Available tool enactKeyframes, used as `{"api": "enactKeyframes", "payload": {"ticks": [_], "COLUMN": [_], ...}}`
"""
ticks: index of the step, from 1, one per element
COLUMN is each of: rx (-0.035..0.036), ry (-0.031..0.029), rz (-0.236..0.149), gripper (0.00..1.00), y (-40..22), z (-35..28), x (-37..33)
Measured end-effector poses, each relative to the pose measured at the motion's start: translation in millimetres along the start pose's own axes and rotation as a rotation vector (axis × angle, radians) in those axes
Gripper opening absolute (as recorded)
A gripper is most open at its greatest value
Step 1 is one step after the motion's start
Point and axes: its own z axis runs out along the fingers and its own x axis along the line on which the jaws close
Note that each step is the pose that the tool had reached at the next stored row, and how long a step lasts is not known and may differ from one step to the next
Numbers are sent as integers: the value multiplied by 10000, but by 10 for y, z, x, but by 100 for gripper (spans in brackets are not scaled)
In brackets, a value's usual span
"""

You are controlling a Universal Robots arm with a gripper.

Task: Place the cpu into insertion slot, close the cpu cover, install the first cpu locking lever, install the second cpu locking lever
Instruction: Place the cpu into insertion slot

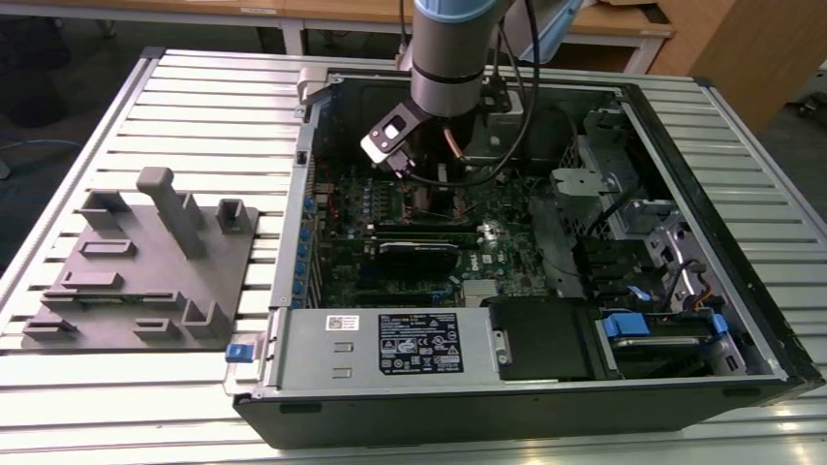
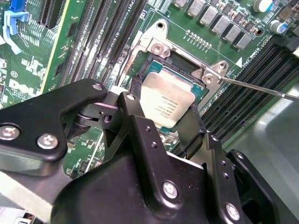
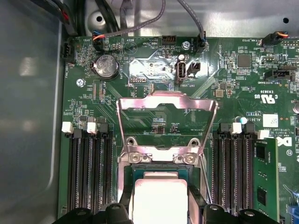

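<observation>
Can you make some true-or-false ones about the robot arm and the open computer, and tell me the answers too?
1. The cpu is between the jaws of the gripper. True.
2. The cover is shut over the cpu. False: it is flipped open, with the board showing through its window.
3. The grey block stands inside the case. False: it sits on the table, outside the case, on the exterior view's left.
4. The arm reaches down into the open case. True.
</observation>
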Motion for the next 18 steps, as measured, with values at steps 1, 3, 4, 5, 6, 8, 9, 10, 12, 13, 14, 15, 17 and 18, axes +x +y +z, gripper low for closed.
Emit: {"api": "enactKeyframes", "payload": {"ticks": [1, 3, 4, 5, 6, 8, 9, 10, 12, 13, 14, 15, 17, 18], "rx": [0, 2, 2, 3, 2, 4, 5, 4, 1, 1, 1, -1, -6, -4], "ry": [-1, -6, -5, -5, -4, -10, -9, -9, -3, -2, -2, 10, 9, 5], "rz": [0, -1, -1, 0, 0, -1, -1, -1, 0, 0, 0, 0, 0, 0], "gripper": [55, 55, 55, 55, 55, 55, 55, 55, 55, 55, 55, 55, 56, 62], "y": [0, -1, -1, -1, -2, -4, -4, -4, -4, -4, -4, -3, -3, -3], "z": [6, 9, 9, 10, 14, 23, 24, 24, 27, 27, 27, 30, 32, 31], "x": [0, -2, -1, -1, -1, -3, -3, -3, -1, -1, -1, 0, 1, 0]}}
